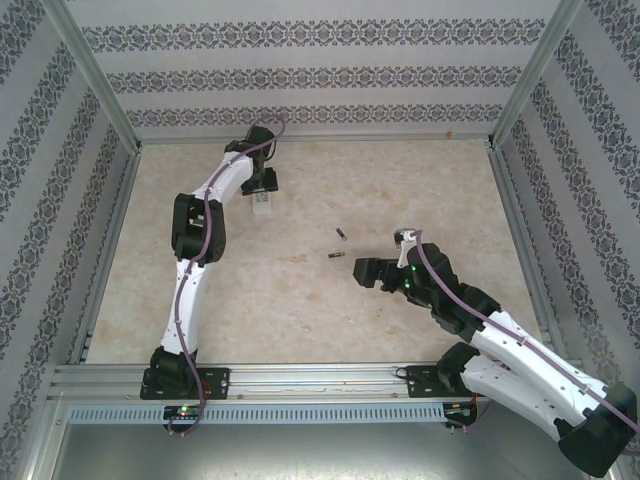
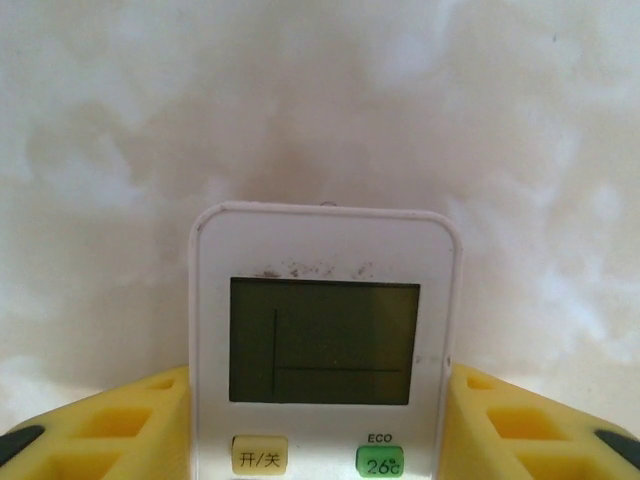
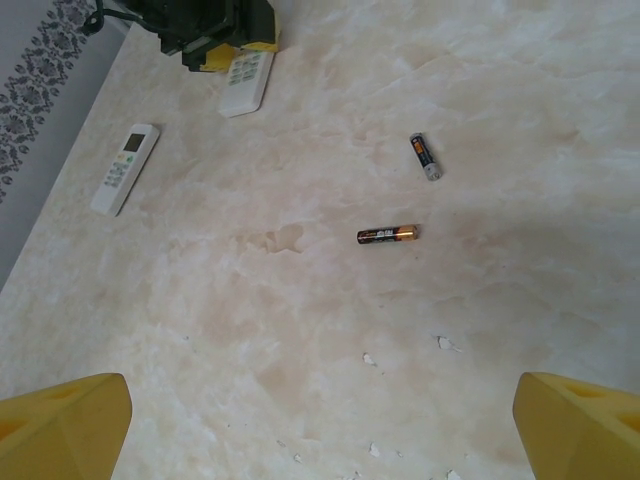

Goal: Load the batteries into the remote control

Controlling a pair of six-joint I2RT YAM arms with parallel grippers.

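Note:
My left gripper (image 1: 262, 188) is at the far side of the table, shut on a white remote (image 1: 262, 207). In the left wrist view the remote (image 2: 325, 250) shows its dark display and buttons face up, clamped between the yellow pads (image 2: 120, 430) of my left gripper (image 2: 325, 440). Two batteries lie on the table, one dark with a copper end (image 3: 388, 234) (image 1: 334, 257), the other dark and grey (image 3: 425, 156) (image 1: 342, 234). My right gripper (image 1: 364, 273) (image 3: 320, 440) hovers open just right of them, empty.
A second white remote (image 3: 124, 168) lies flat on the marble table (image 1: 300, 310), to the left of the held one in the right wrist view. Patterned walls and metal posts (image 1: 100, 80) enclose the table. Small white flecks (image 3: 445, 343) dot the surface.

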